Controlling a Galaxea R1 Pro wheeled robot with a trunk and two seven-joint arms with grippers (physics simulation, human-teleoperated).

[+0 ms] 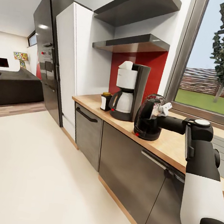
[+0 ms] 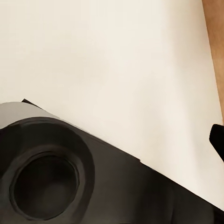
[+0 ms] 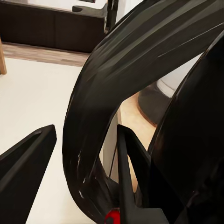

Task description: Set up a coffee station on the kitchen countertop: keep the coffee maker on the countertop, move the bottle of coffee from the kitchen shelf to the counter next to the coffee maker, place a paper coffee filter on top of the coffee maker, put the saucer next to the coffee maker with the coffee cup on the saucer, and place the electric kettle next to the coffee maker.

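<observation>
Three station items sat on the table, kettle in hand.
Right gripper (image 3: 84, 163) fingers straddled the electric kettle (image 1: 149, 117) handle, apparently closed on it, kettle base on the table (image 1: 163, 146) near its front edge, beside the coffee maker (image 1: 128, 91); bottle of coffee (image 1: 105, 101) just beyond. Left fingers' state: cannot tell.

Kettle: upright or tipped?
Upright. The electric kettle stands base-down on the countertop beside the coffee maker; the right gripper straddles its handle.
</observation>
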